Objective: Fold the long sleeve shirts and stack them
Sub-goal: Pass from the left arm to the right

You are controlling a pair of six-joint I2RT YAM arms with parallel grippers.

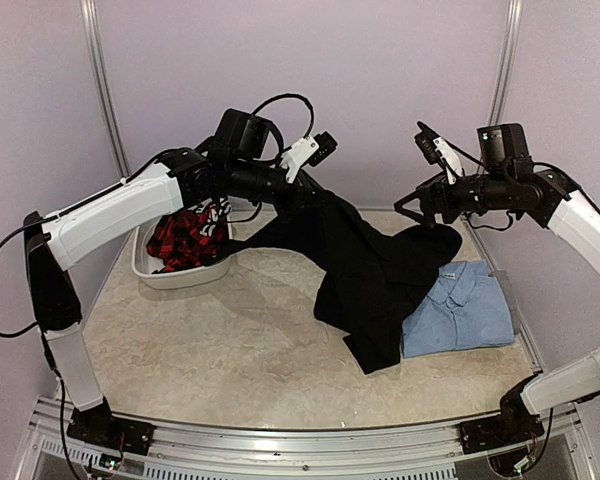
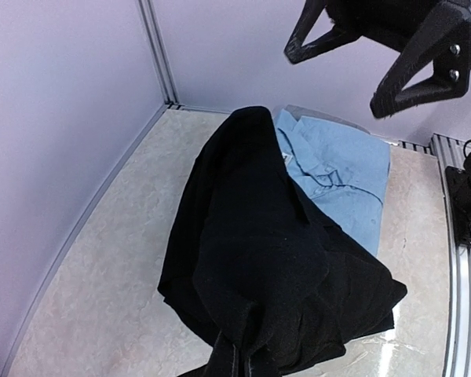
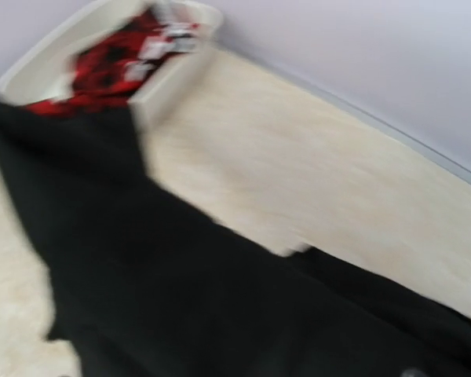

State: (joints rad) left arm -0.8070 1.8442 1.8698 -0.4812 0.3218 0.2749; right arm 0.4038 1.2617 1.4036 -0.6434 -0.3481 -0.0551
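Note:
The black shirt hangs bunched from my left gripper, which is shut on its upper end above the table's back middle. The rest of it drapes down to the table and over the left edge of the folded light blue shirt. In the left wrist view the black shirt hides my own fingers and covers part of the light blue shirt. My right gripper hovers open and empty just above the black shirt's right end; it also shows in the left wrist view. The right wrist view is blurred, with black cloth filling its lower part.
A white bin holding red plaid cloth stands at the back left; it also shows in the right wrist view. Lilac walls with metal posts close the back and sides. A metal rail runs along the near edge.

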